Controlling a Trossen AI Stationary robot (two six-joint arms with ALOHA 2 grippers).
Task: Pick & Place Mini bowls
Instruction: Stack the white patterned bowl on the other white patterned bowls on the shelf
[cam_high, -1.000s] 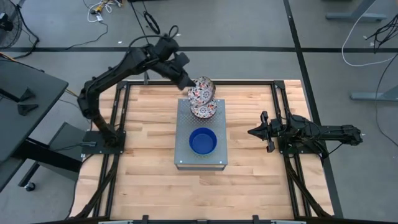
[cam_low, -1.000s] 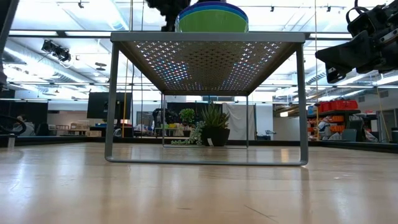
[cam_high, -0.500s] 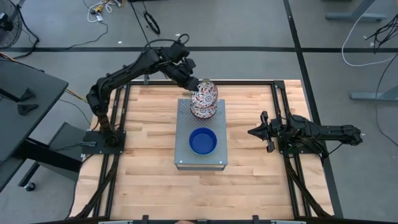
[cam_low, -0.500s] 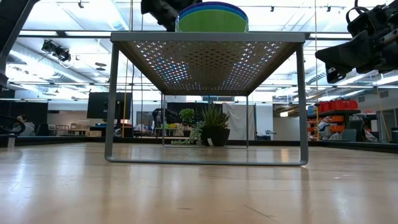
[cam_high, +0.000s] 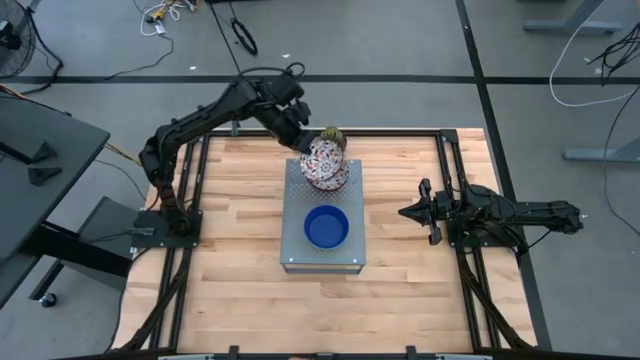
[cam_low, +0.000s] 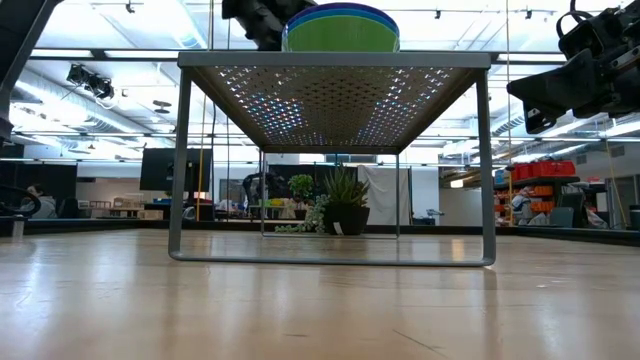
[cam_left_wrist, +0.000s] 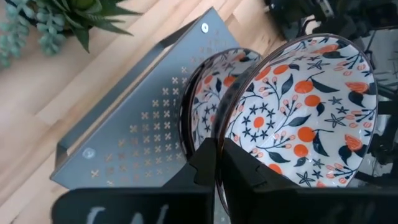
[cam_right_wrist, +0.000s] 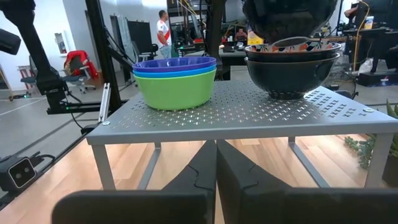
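the left gripper (cam_left_wrist: 217, 163) is closed on the rim of a floral bowl (cam_left_wrist: 305, 112), above the floral stack (cam_high: 326, 176) on the grey box (cam_high: 295, 235). the right gripper (cam_high: 408, 212) waits closed, empty.

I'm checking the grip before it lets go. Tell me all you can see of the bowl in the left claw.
The held bowl is white inside with orange-red fruit and dark blue leaves. It looks glazed and is tipped somewhat. The left claw is shut on its rim. It hangs over the floral stack on the grey stand.
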